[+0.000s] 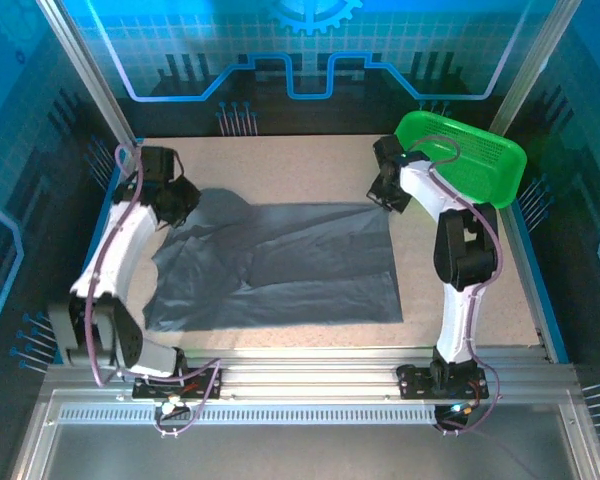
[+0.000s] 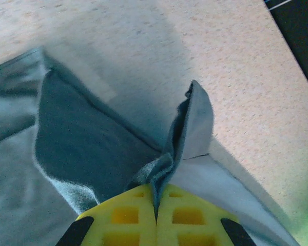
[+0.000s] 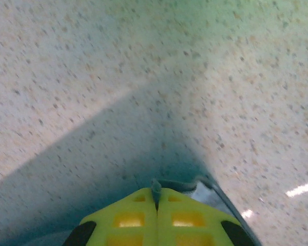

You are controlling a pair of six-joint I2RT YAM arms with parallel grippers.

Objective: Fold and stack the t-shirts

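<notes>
**Both grippers pinched on the shirt's far edge**

Left gripper [image 2: 156, 204]: yellow jaws pressed together on a bunched fold of the shirt [image 1: 280, 268]; the cloth rises just ahead of the tips as a soft upright peak, which suggests the corner is lifted clear of the table [image 1: 310, 160]. Right gripper [image 3: 155, 197]: jaws closed on a small tuft of the hem, with a sliver of cloth edge just to its right; speckled tabletop lies ahead.

Judgement: the two grips at opposite far corners are placed so that the edge can be carried towards the arm bases as one fold.

Shirt: thin, limp, dark slate-grey fabric, no print; it lies spread flat between and behind the grippers, creased diagonally near the left one, and will sag wherever unsupported. Table: matte, beige, flecked. Basket [image 1: 467, 155]: bright green plastic mesh, just beyond the right gripper, apart from the shirt.
</notes>
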